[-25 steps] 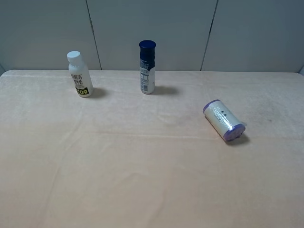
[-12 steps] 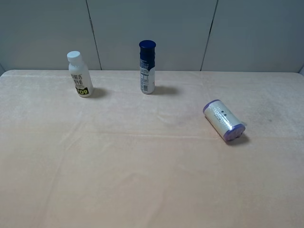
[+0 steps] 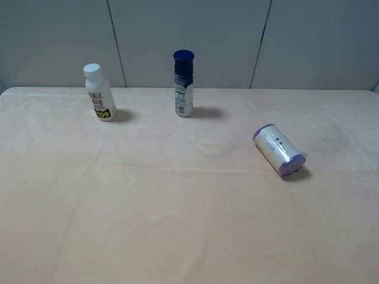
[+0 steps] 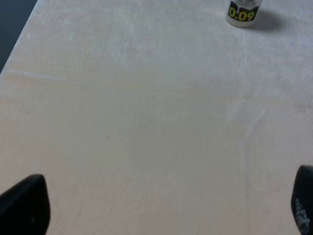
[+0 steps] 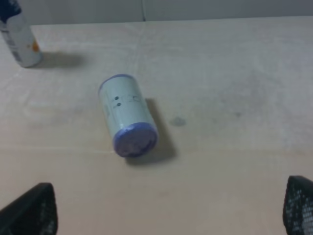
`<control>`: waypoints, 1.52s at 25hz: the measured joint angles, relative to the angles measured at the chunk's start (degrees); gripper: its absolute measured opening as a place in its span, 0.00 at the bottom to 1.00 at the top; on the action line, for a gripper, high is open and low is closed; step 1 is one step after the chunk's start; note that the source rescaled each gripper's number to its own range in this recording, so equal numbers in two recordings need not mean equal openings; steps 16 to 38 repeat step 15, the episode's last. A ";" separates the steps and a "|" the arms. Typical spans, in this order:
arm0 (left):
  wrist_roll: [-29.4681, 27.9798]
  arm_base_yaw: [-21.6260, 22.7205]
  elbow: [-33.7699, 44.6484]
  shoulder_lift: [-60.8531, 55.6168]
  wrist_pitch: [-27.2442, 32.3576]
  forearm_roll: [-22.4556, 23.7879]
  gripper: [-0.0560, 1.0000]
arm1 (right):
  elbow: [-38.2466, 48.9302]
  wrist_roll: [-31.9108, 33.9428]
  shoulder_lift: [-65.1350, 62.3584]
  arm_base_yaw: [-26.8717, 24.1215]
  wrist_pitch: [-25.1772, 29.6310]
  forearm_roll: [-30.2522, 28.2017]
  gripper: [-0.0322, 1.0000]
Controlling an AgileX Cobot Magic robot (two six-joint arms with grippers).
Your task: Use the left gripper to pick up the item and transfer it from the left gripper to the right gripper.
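The item, a short cream-white cylinder with purple ends and small dark dots, lies on its side on the right of the table. It also shows in the right wrist view. My right gripper is open, its fingertips wide apart near the camera, well short of the item. My left gripper is open over bare tablecloth, its fingertips far apart. Neither arm shows in the exterior high view.
A white bottle with a white cap stands at the back left; its base shows in the left wrist view. A slim bottle with a dark blue cap stands at the back middle, also in the right wrist view. A grey wall is behind.
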 joint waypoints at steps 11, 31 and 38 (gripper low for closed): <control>0.00 0.00 0.00 0.00 0.00 0.00 0.98 | 0.00 0.00 0.00 -12.26 0.00 0.00 1.00; 0.00 0.00 0.00 0.00 0.00 0.00 0.98 | 0.00 0.00 0.00 -12.46 0.00 0.00 1.00; 0.00 0.00 0.00 0.00 0.00 0.00 0.98 | 0.00 0.00 0.00 -12.46 0.00 0.00 1.00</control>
